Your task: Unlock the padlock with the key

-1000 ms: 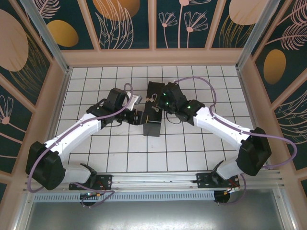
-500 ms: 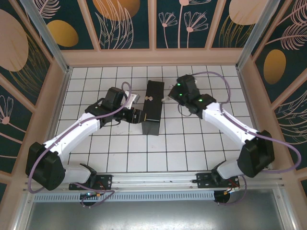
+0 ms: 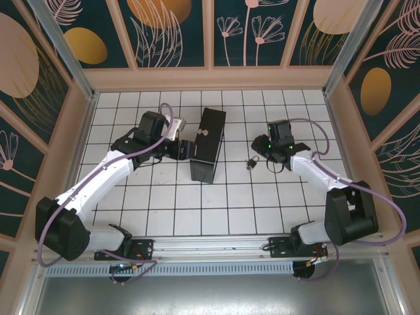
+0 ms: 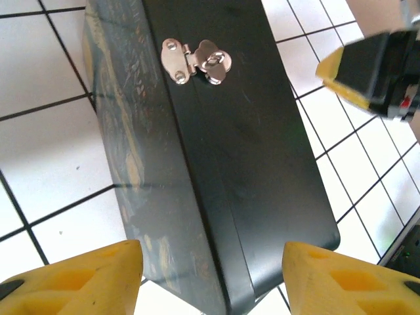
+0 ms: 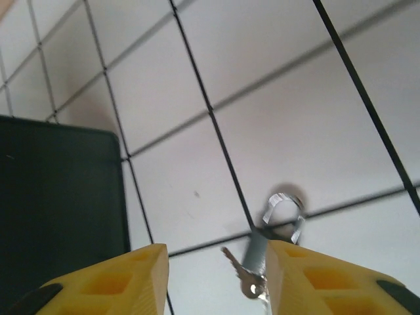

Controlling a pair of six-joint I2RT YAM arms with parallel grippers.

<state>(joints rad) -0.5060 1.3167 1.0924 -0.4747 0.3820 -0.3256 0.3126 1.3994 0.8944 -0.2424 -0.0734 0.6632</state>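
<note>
Padlock: small, silvery, laid flat on the white tiled surface, between the black box and the right arm; shackle blurred, its state not to be told. Key: slim, seen at the lower end of the padlock's body, touching it. Right claw: partly open, nothing held, poised above the padlock, which is seen just beside one finger. Left claw: partly open about the box's near corner; contact not to be told. Silver latch: borne on the box's upper face.
</note>
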